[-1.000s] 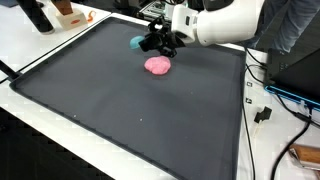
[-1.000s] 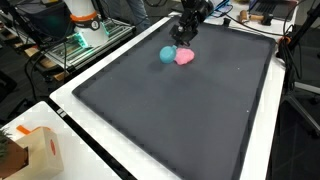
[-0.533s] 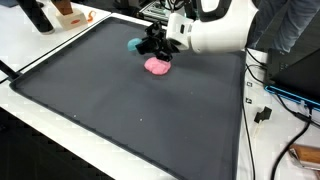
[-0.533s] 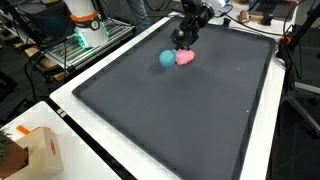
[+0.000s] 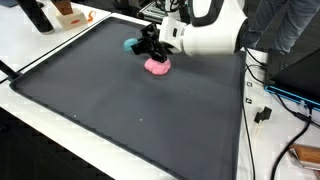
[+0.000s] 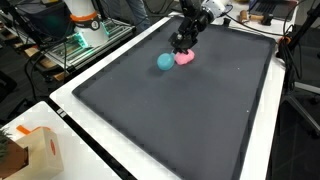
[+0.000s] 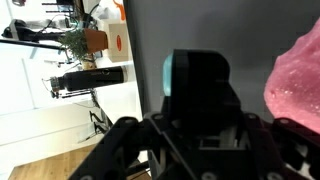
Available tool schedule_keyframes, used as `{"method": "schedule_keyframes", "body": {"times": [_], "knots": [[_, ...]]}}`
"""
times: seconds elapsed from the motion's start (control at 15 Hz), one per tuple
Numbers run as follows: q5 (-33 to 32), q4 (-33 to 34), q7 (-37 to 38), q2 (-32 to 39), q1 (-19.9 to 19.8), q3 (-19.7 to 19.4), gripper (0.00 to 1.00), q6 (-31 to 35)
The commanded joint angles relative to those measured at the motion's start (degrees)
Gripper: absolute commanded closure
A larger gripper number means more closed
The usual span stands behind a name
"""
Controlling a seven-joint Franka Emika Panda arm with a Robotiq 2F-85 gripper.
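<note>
Your claw (image 6: 183,46) hangs right over the pink lump (image 6: 186,58) on the dark mat (image 6: 180,120); I cannot tell how wide it stands. The teal ball (image 6: 164,61) is held in your claw, beside the lump.

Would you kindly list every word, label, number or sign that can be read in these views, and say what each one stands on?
No text can be read in any view.
On the cardboard box: a reddish mark, too small to read.
On the same box in the wrist view: a red oval, too blurred to read.
On the gripper, pink lump, teal ball and dark mat: no markings show.
</note>
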Motion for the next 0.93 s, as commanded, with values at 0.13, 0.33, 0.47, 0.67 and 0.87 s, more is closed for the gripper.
{"method": "schedule_keyframes", "body": {"times": [0.13, 0.33, 0.47, 0.67, 0.87], "knots": [[-0.74, -0.41, -2.95, -0.63, -1.31, 0.26, 0.75, 0.97], [-0.36, -1.02, -4.7, -1.43, -2.2, 0.39, 0.75, 2.37], [-0.17, -1.63, -6.02, -2.26, -2.87, 0.45, 0.75, 3.69], [0.65, -2.87, -8.49, -4.2, -4.17, 0.7, 0.75, 6.54], [2.03, -4.57, -11.62, -6.95, -5.55, 0.97, 0.75, 9.72]]}}
